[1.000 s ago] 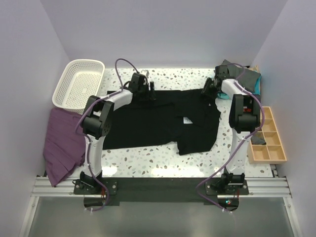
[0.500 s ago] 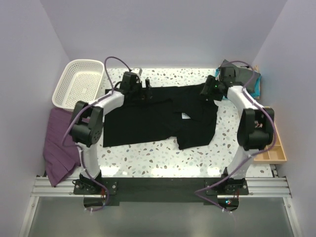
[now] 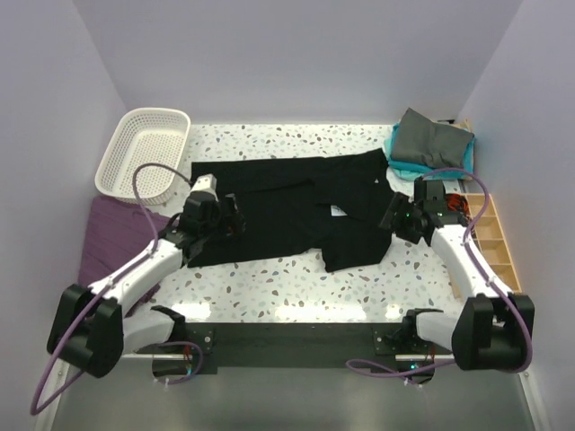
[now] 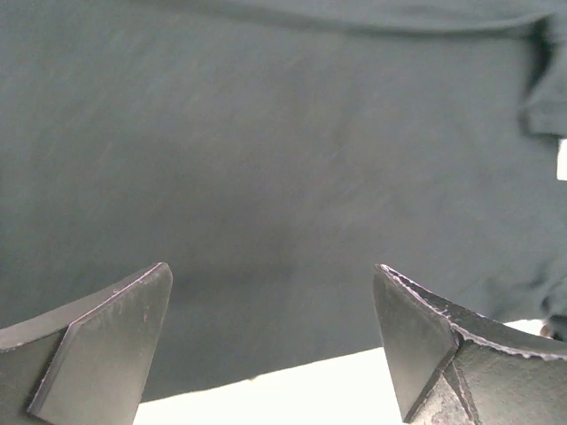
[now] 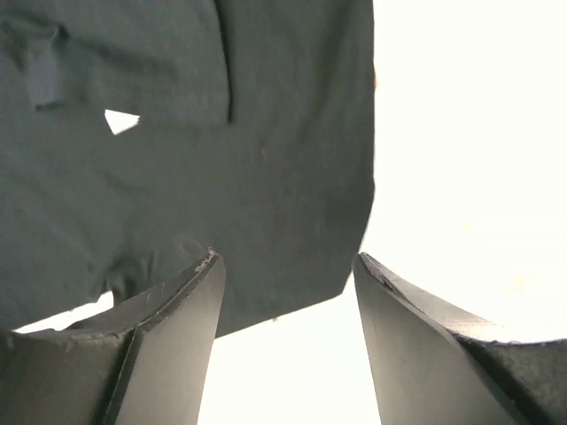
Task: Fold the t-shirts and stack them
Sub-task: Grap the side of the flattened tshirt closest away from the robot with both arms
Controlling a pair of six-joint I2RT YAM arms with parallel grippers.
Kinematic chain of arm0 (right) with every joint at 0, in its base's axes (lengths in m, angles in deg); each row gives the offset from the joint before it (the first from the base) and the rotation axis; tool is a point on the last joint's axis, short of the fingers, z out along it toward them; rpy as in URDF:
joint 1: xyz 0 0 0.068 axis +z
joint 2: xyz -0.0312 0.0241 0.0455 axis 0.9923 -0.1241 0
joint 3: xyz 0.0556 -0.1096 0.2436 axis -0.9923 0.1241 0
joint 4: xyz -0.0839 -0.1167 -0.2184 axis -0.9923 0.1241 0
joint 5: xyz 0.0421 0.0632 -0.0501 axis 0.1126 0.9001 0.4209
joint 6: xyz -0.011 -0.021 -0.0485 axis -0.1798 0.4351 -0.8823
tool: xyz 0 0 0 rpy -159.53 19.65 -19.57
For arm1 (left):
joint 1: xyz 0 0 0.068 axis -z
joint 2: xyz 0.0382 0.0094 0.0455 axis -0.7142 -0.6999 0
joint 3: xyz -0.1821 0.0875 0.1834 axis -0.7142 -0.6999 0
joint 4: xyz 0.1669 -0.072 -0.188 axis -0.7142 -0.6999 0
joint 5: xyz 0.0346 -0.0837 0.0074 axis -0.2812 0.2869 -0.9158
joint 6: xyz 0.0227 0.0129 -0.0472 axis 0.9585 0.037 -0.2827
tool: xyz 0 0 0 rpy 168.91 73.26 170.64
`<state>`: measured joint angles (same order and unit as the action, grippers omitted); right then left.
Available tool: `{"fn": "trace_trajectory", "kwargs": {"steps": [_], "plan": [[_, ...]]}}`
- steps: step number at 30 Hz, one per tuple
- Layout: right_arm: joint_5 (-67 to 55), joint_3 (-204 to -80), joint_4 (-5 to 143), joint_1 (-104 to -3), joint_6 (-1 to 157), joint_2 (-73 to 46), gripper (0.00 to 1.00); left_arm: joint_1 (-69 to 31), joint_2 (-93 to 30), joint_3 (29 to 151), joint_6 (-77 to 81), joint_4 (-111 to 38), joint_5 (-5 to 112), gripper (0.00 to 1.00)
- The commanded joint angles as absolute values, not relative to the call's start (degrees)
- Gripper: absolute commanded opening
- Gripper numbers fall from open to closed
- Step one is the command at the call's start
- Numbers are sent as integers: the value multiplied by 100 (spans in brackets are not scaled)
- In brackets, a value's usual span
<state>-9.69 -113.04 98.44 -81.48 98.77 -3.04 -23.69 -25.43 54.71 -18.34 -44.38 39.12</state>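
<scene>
A large black t-shirt (image 3: 278, 211) lies spread over the middle of the speckled table (image 3: 269, 287), with a small white label (image 3: 340, 213) near its middle. My left gripper (image 3: 235, 223) is open and empty, low over the shirt's left part; in the left wrist view (image 4: 270, 268) black fabric (image 4: 283, 133) fills most of the frame. My right gripper (image 3: 393, 217) is open and empty at the shirt's right edge; the right wrist view (image 5: 285, 257) shows the shirt's corner (image 5: 177, 133) between the fingers. A folded dark grey tee (image 3: 433, 136) lies on a teal one (image 3: 402, 162) at the back right.
A white lattice basket (image 3: 145, 153) stands at the back left. A purple cloth (image 3: 112, 260) lies left of the table. A wooden compartment tray (image 3: 492, 247) sits along the right edge, close behind my right arm.
Both arms have drawn back from the shirt's far edge toward the near side and risen. Both grippers now sit over the shirt's left and right parts. The shirt lies slightly more spread out.
</scene>
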Motion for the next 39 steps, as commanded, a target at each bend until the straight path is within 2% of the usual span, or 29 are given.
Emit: {"fn": "trace_trajectory", "kwargs": {"steps": [1,7,12,26,35,38,39], "plan": [[-1054,-11035,10233,-8164,10150,420,62,-2317,-1622,5047,-2493,-5124,3210,100],[-781,-10219,10165,-8068,10369,473,59,-2264,-787,4572,-3205,-6021,2700,100],[-851,-9724,9953,-7971,10572,772,60,-2255,-426,4194,-3627,-6320,2515,100],[-869,-9522,9716,-7909,10704,579,62,-2264,-426,4149,-4725,-7357,1645,100],[-834,-9539,9479,-7909,10677,254,62,-2282,-1329,4210,-4551,-6578,1732,100],[-746,-9504,9321,-7909,10677,149,61,-2273,-1637,4237,-4392,-6251,1803,93],[-694,-9478,9242,-7909,10695,131,60,-2282,-1682,4246,-4366,-6198,1803,88]]}}
